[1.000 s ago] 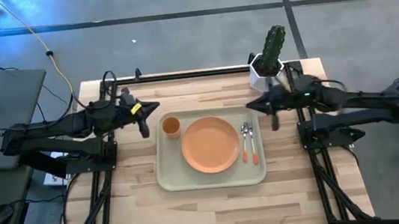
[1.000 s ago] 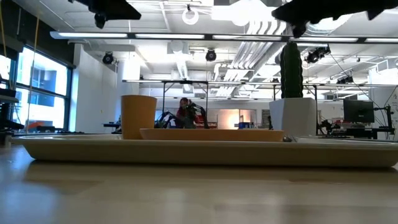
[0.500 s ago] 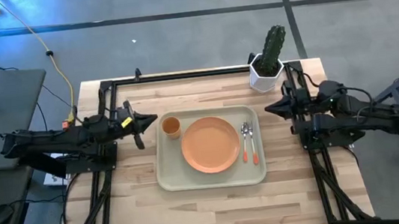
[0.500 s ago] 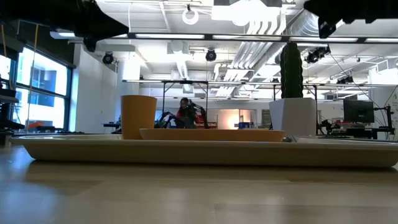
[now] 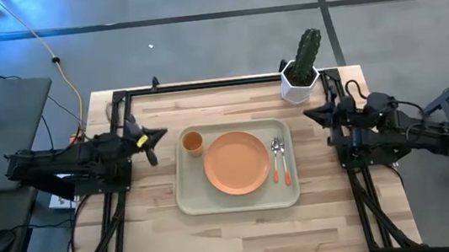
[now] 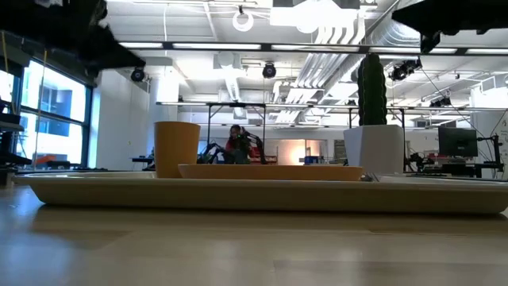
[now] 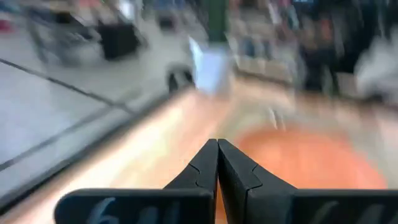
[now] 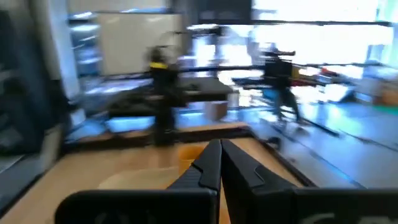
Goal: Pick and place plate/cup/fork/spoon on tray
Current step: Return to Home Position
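Note:
The beige tray (image 5: 189, 199) lies in the middle of the table. On it rest the orange plate (image 5: 235, 163), the small orange cup (image 5: 191, 142) at its far left corner, and the fork (image 5: 283, 160) and spoon (image 5: 276, 160) side by side at its right. In the low view the cup (image 6: 176, 148) stands upright on the tray (image 6: 262, 194). My left gripper (image 5: 160, 134) is shut and empty, left of the tray above the table; its shut fingertips show in the left wrist view (image 7: 217, 144). My right gripper (image 5: 308, 115) is shut and empty, right of the tray; it also shows in the right wrist view (image 8: 220, 144).
A white pot with a green cactus (image 5: 301, 73) stands at the table's far right corner, close to my right arm. A black frame rail (image 5: 203, 83) runs along the far edge. Bare wood (image 5: 245, 234) lies between the tray and the near edge.
Both arms have drawn back from the tray: my left gripper toward the table's left edge, my right gripper toward the right edge. Both stay shut and empty. The things on the tray have kept still.

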`<state>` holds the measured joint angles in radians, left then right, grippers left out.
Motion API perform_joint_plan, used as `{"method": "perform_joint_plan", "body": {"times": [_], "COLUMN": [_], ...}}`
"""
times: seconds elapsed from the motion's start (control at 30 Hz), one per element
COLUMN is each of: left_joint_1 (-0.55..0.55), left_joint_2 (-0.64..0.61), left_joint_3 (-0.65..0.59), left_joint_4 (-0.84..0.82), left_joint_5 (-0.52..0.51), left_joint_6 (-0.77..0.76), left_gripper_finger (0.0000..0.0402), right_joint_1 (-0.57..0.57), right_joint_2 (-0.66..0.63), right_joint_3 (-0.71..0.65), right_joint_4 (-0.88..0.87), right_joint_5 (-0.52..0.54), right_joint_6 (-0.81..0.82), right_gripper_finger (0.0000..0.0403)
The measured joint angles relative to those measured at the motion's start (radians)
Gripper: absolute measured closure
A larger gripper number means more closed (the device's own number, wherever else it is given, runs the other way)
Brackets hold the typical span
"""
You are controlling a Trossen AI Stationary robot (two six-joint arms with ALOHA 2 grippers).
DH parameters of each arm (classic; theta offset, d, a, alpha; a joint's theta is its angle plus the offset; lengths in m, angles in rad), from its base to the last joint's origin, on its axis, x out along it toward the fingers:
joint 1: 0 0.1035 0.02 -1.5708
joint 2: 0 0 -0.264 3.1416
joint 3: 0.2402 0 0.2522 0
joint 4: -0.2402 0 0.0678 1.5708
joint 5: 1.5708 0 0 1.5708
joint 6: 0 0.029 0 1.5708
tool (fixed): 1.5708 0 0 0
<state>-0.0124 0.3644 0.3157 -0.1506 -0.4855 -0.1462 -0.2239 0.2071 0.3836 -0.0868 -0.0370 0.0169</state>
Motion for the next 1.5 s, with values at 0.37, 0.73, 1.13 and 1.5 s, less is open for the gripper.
{"method": "perform_joint_plan", "body": {"times": [0.37, 0.73, 1.13, 1.5], "left_joint_1": [-0.017, -0.014, -0.016, -0.016], "left_joint_2": [-0.028, -0.243, -0.361, -0.362], "left_joint_3": [-0.002, -0.001, -0.132, -0.27], "left_joint_4": [0.0, -0.043, -0.033, 0.133], "left_joint_5": [0.149, 0.181, 0.331, 0.377], "left_joint_6": [0.06, 0.091, 0.104, 0.074], "left_gripper_finger": [0.0401, 0.0401, 0.0401, 0.0401], "right_joint_1": [0.004, 0.004, 0.004, 0.01], "right_joint_2": [-0.045, -0.086, -0.086, -0.149], "right_joint_3": [-0.025, -0.07, -0.308, -0.312], "right_joint_4": [-0.141, -0.126, 0.171, 0.143], "right_joint_5": [-0.212, -0.207, -0.346, -0.447], "right_joint_6": [0.002, -0.014, 0.225, 0.132], "right_gripper_finger": [0.0403, 0.0403, 0.0403, 0.0403]}}
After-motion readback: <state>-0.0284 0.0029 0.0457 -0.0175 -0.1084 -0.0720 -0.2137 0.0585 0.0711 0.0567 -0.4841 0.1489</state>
